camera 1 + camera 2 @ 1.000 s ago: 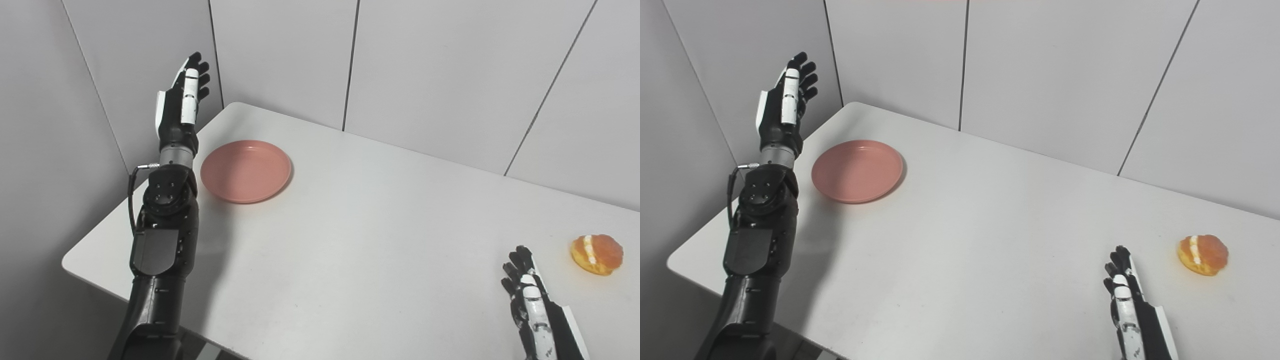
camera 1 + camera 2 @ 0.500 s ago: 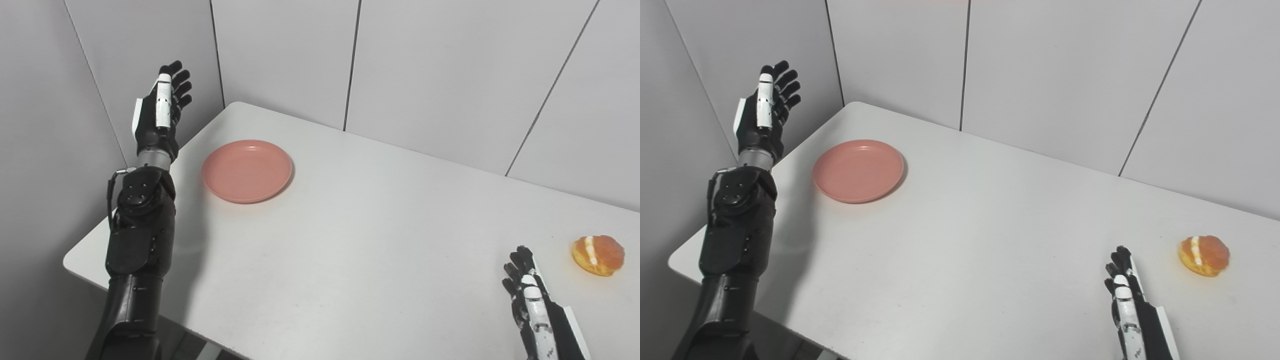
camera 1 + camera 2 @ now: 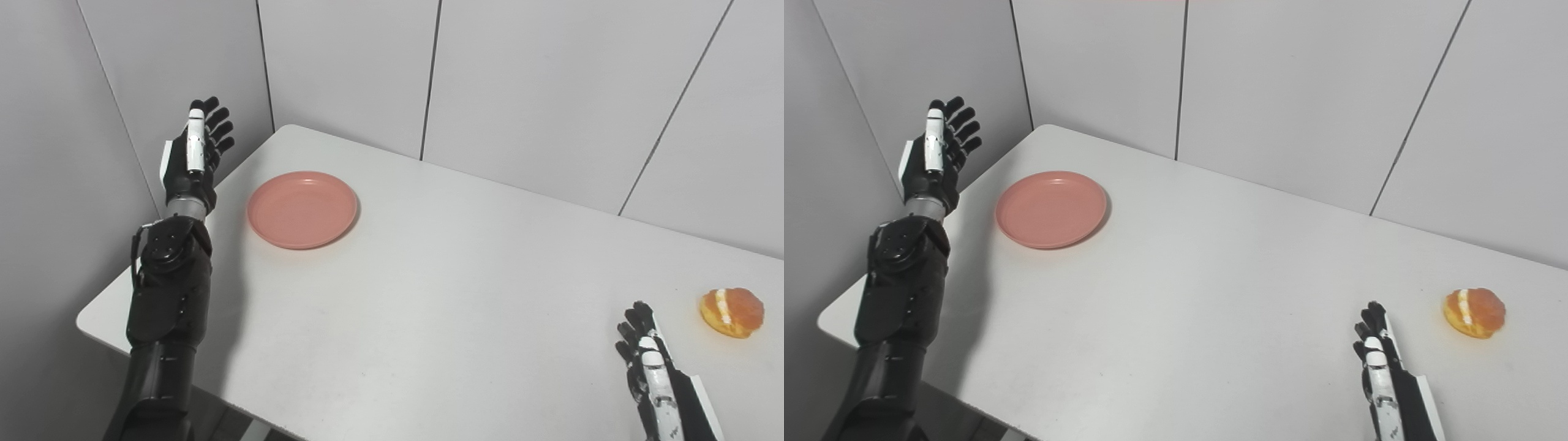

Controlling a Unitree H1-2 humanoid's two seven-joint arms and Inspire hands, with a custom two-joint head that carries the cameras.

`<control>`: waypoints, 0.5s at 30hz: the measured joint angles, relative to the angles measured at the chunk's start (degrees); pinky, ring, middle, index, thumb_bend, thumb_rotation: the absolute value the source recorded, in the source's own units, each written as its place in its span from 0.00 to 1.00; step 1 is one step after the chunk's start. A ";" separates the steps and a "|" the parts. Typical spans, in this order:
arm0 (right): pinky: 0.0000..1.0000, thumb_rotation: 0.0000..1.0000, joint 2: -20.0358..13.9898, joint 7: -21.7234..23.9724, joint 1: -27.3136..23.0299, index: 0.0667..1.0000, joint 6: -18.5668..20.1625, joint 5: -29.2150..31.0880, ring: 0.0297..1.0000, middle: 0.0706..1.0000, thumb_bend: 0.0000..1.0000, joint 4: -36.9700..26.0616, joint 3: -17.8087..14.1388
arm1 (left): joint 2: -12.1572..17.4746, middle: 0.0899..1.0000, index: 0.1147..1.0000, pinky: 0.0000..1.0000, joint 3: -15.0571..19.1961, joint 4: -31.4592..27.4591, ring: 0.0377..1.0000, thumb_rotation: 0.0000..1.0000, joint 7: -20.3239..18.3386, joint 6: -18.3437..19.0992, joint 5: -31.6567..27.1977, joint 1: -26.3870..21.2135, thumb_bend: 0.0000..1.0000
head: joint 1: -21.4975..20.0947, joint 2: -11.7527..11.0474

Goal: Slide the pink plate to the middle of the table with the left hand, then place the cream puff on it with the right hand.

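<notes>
Left eye view. Your left hand (image 3: 195,156) is raised off the table's (image 3: 429,294) left edge, fingers spread and pointing up, holding nothing. The pink plate (image 3: 302,209) sits flat near the far left corner, to the right of that hand and below its level; hand and plate are apart, no contact. The plate is round, so no long axis matters here: what matters is that the hand stands on the plate's outer side, away from the table's middle. Judgement: a push from that side would carry the plate toward the centre, but the hand must first come down to rim height. Your right hand (image 3: 655,373) lies low at the near right, fingers straight and loosely apart, empty. The cream puff (image 3: 732,312) rests on the table just beyond it and to its right, near but not touching.

Right eye view. Same layout. The left hand (image 3: 934,162) is clearly the nearer one to the pink plate (image 3: 1051,209); the right hand (image 3: 1381,373) is well apart from it and is the nearer one to the cream puff (image 3: 1474,312). The table's middle is bare between plate and puff. Judgement: the slide is not yet begun; the puff step waits on it.
</notes>
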 measured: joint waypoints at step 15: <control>1.00 1.00 0.01 -0.25 0.04 1.00 0.91 -0.75 1.00 1.00 0.00 -0.35 0.01 | -0.09 0.90 0.86 0.91 -0.11 5.73 0.91 1.00 -0.07 -0.59 -2.35 -0.01 0.37 | 0.09 0.35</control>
